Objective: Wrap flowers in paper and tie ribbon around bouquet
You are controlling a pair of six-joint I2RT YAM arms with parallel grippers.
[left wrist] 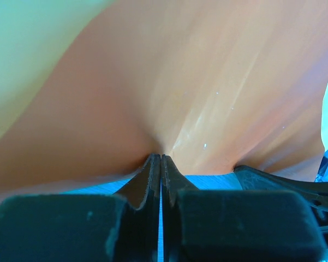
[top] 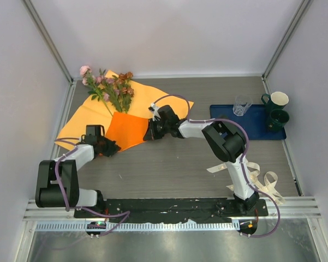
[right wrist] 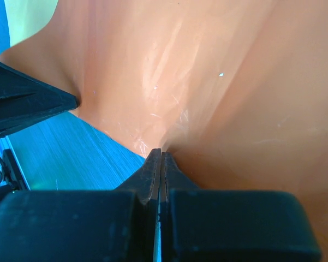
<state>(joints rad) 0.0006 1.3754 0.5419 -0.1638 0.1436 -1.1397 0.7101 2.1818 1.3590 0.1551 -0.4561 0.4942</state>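
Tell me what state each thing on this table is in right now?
left gripper: shut on the paper
right gripper: shut on the paper
paper: near part folded over the stems, pinched by both grippers
flowers: lying on the paper, blooms past its far edge
ribbon: loose at the near right, untied
glass: upright on the blue tray
green mugs: upright at the tray's right end

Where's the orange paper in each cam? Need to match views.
Top external: the paper lies left of centre on the table, under the flowers.
Left wrist: the paper fills most of the picture, its edge pinched by the shut left gripper.
Right wrist: the paper fills the top and right, pinched by the shut right gripper.
Shared landmark: the paper edge running between the two grippers.
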